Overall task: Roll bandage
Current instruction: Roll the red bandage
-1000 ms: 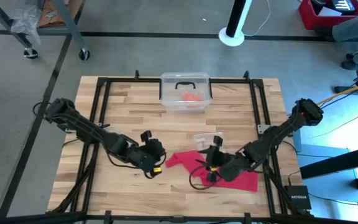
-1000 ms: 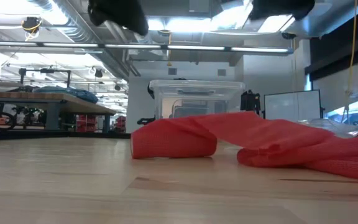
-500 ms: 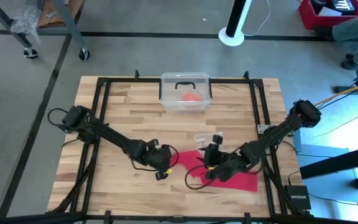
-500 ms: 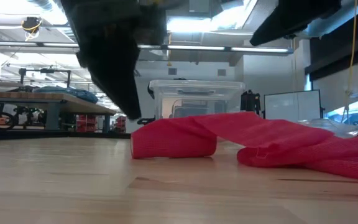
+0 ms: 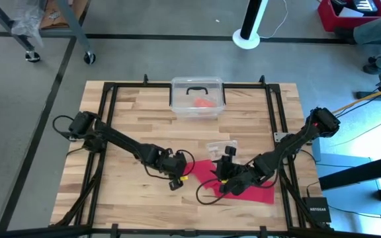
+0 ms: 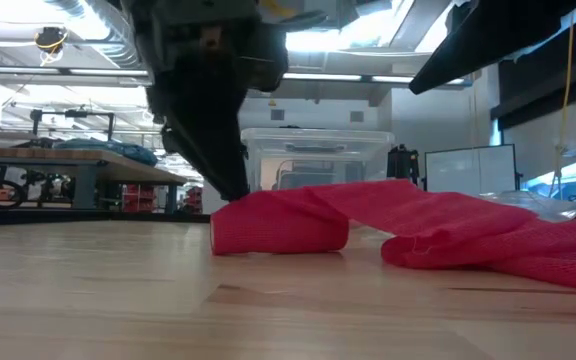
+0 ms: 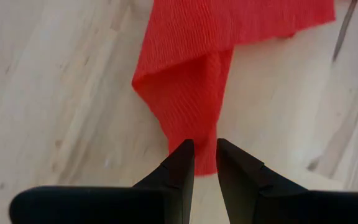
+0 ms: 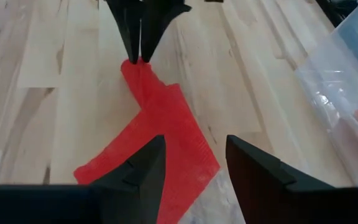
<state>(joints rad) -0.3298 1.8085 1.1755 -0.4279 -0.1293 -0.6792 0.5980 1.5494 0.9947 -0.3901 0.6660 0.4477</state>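
The red bandage [image 5: 260, 194] lies slack on the wooden table, right of the middle, near the front. Its left end [image 7: 191, 93] is folded into a narrow doubled strip, which looks like a low hump in the low view [image 6: 278, 225]. My left gripper [image 5: 179, 177] points steeply down at the tip of that end, with a narrow gap between its fingers [image 7: 205, 149]. My right gripper [image 8: 191, 155] stands open above the bandage's middle [image 8: 160, 118], well clear of it, with one finger on each side. My left gripper has its fingertips [image 8: 137, 57] right at the bandage's left tip [image 8: 129, 64], slanting down from the table's left. I cannot tell whether they touch the cloth; the bandage lies flat and undisturbed.
A clear plastic box [image 5: 197, 86] with an orange-red lump [image 5: 205, 103] inside stands at the far edge. A small crinkly clear bag [image 5: 215, 147] lies just beyond the bandage. Black frame rails [image 5: 108, 119] border the tabletop. Bare wood lies to the left.
My left gripper has swung toward the table's right and come down to the bandage's left end, tipping to point more steeply down. My right gripper has sunk a little over the bandage. The bandage has kept its place and shape.
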